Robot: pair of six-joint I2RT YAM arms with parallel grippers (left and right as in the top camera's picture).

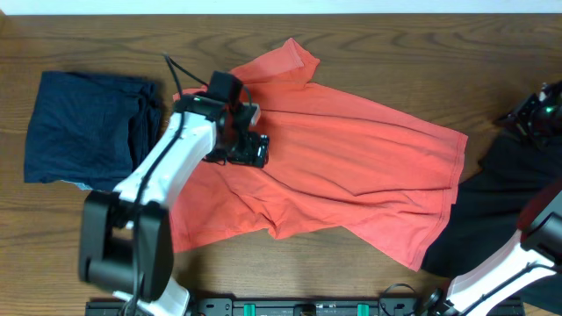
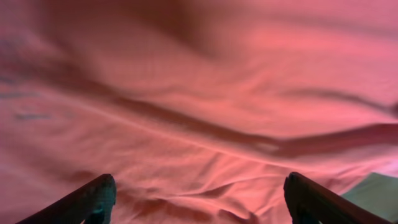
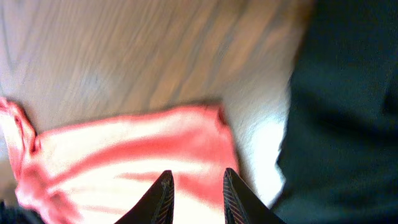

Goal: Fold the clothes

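The clothes lie on a wooden table (image 1: 369, 35). A coral-red T-shirt (image 1: 351, 167) is spread rumpled across the middle, with no lettering showing. A navy garment (image 1: 83, 127) lies at the left and a black one (image 1: 505, 202) at the right. My left gripper (image 1: 250, 149) hovers over the shirt's upper left part. In the left wrist view it (image 2: 200, 190) stands open, fingers wide apart, over wrinkled red fabric (image 2: 205, 106). My right gripper (image 1: 536, 118) is at the far right edge. Seen from the right wrist, it (image 3: 197, 180) is narrowly open with nothing between the fingers, above a red shirt corner (image 3: 130, 155) beside black cloth (image 3: 348, 106).
The left arm's white link and dark base (image 1: 123, 246) cross the table's front left, over the shirt's left edge. A black rail (image 1: 307, 307) runs along the front edge. The right arm's white link (image 1: 500, 268) rises at the front right over the black garment.
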